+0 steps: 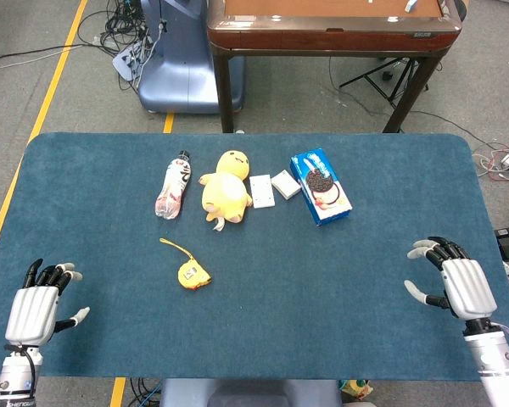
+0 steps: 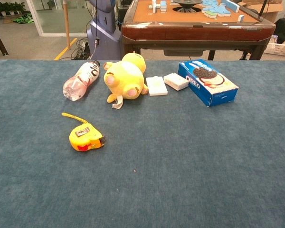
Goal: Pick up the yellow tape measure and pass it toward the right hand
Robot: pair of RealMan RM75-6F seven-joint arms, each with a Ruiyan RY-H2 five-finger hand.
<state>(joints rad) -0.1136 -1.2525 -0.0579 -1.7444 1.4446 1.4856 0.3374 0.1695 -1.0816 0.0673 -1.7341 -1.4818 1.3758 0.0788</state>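
Guessing main risk: yellow tape measure [image 1: 192, 275] lies flat mid-table, well apart from left hand [image 1: 36, 310], strap trailing. Low body could skid under fingertips. Both hands empty, fingers spread; right hand [image 1: 456, 281] far off.

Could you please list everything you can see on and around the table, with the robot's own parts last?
yellow tape measure: one, yellow, table's left half, strap trailing out.
bottle: one, clear and pink, lying far left in the row.
plush toy: one, yellow, beside the bottle.
white blocks: two, white, right of the plush.
Oreo box: one, blue, right end of row.
table: one, blue cloth.
wooden table: one, brown, behind.
left hand: one, empty, near-left corner.
right hand: one, empty, near-right edge.
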